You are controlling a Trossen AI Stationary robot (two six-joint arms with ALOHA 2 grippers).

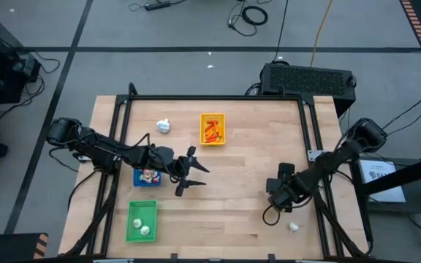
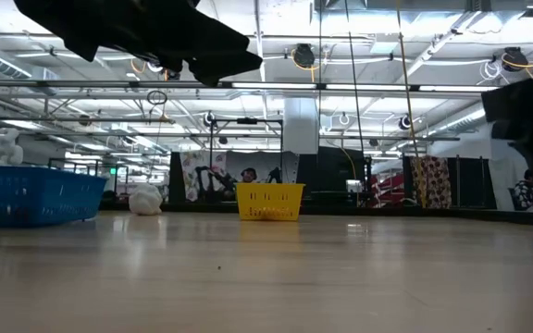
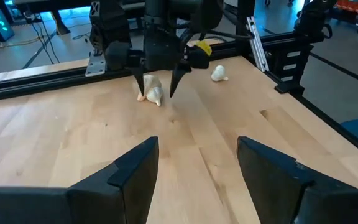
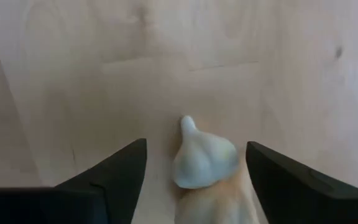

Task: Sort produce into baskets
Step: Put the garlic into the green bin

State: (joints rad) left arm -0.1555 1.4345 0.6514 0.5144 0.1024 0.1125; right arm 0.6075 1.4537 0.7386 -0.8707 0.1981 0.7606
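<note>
My right hand (image 4: pixel 194 171) hung low with its fingers spread around a garlic bulb (image 4: pixel 202 160) near the surface's right edge, lined up to grip it for the green basket (image 1: pixel 142 220); my left hand (image 1: pixel 188 174) waited open beside the blue basket (image 1: pixel 145 177).

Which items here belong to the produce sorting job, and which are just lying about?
Job: yellow tray with orange pieces; blue tray; green tray with white bulbs; loose bulbs, one between the right gripper's open fingers.
Not job: black case, floor cables.
</note>
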